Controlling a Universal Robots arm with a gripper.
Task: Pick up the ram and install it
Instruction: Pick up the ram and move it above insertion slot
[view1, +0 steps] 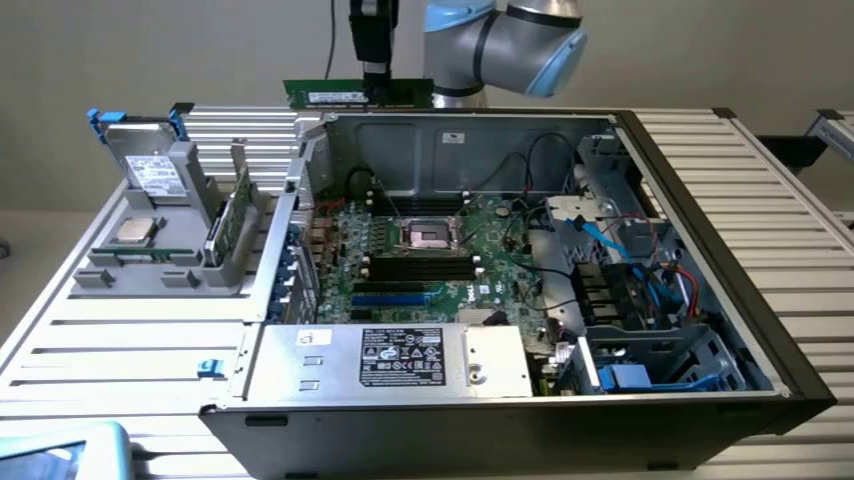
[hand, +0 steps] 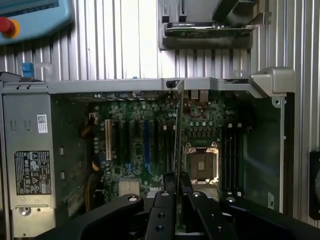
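Now your gripper (view1: 379, 92) is clamping the ram (view1: 334, 96), holding it level and high above the open computer case (view1: 747, 250), seemingly hanging over the motherboard (view1: 501, 265), beside the processor socket (view1: 430, 236).

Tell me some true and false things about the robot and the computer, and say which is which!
1. The fingers hold the ram. True.
2. The ram is already plugged in. False: it hangs in the air above the motherboard.
3. The case is open on top. True.
4. The silver processor chip lies inside the case. False: it lies on the grey holder outside, at the exterior view's left.
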